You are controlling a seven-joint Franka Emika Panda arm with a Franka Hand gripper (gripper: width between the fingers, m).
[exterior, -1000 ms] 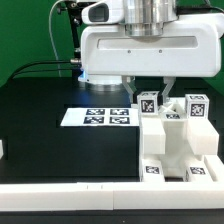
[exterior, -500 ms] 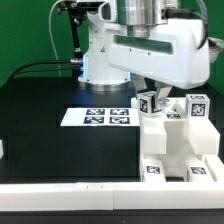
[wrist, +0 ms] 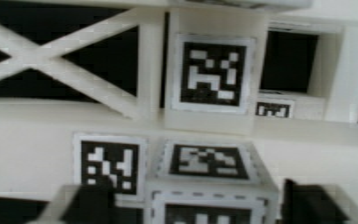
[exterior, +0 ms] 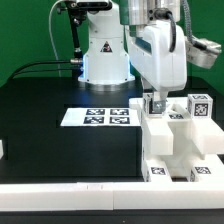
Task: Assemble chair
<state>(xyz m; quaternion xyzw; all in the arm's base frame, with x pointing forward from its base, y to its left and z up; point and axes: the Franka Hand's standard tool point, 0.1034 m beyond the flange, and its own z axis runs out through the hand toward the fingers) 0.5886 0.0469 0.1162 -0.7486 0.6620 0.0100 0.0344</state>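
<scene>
Hovering over the chair (exterior: 178, 140), our gripper (wrist: 190, 203) has its fingers (wrist: 314, 200) parted either side of a small tagged block (wrist: 206, 172); whether they touch it, we cannot tell. White and blocky, the chair stands on the table (exterior: 60, 150), at the exterior view's right, directly beneath us.

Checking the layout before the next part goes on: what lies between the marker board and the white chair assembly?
Nothing shows between the marker board and the chair assembly, in the exterior view.

Your arm (exterior: 150, 45) hangs upright; its gripper (exterior: 153, 104) points straight down, fingers (wrist: 307, 196) spread apart, clamping nothing.
</scene>
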